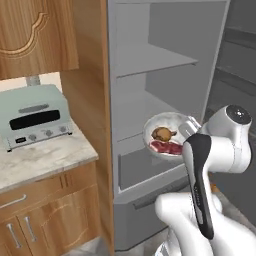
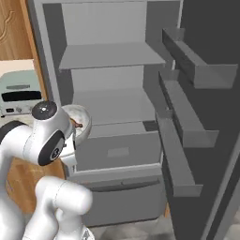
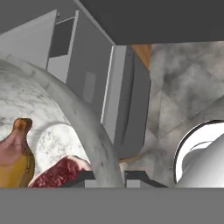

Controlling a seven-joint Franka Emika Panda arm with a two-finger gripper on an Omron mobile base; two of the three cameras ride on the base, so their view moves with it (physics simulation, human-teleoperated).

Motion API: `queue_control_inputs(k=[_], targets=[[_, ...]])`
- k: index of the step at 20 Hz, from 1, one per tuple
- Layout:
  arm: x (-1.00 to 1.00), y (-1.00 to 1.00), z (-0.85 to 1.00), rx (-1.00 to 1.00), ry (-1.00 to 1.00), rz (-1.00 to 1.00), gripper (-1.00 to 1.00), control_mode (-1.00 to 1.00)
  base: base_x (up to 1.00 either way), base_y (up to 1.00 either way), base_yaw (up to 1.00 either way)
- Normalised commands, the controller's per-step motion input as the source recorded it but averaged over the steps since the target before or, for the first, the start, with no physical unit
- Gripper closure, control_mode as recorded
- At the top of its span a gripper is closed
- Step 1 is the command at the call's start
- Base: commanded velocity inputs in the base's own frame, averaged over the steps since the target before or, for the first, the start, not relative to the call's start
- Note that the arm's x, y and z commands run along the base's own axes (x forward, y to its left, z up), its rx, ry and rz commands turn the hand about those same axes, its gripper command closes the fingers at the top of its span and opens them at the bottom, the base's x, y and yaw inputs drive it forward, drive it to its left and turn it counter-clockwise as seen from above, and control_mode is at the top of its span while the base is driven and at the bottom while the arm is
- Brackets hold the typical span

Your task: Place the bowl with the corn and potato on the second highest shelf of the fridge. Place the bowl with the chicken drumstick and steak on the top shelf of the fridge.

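Observation:
A pale grey marbled bowl hangs in front of the open fridge, about level with the second highest shelf. In it lie the chicken drumstick and the dark red steak. My gripper is shut on the bowl's right rim. In the hand view the gripper has one fingertip on each side of the rim, with the drumstick and steak inside. The top shelf is bare, well above the bowl. From the right base view my arm covers part of the bowl. The bowl with the corn and potato is out of view.
A mint toaster oven stands on the marble counter to the left, with wooden cabinets above and below. The fridge door is swung open on the right, its bins jutting out. A closed drawer sits below the shelves.

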Motion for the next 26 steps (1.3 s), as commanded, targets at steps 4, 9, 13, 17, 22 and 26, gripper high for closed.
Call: queue_control_inputs(k=[4,9,13,17,22,26], targets=[[0.0,0.0,0.0,0.0,0.0,0.0,1.0,1.0,0.59,-0.55,0.3],[0.0,0.0,0.0,0.0,0.0,0.0,1.0,1.0,0.94,-0.09,0.17],[0.0,0.0,0.0,0.0,0.0,0.0,1.0,1.0,0.85,0.03,0.1],[-0.05,-0.13,0.81,0.0,-0.06,0.0,1.0,-1.0,0.0,0.0,0.0],[0.09,-0.23,1.0,-0.02,-0.26,0.03,1.0,-1.0,0.0,0.0,0.0],[0.46,-0.38,1.0,0.0,-0.2,0.0,1.0,-1.0,0.0,0.0,0.0]])
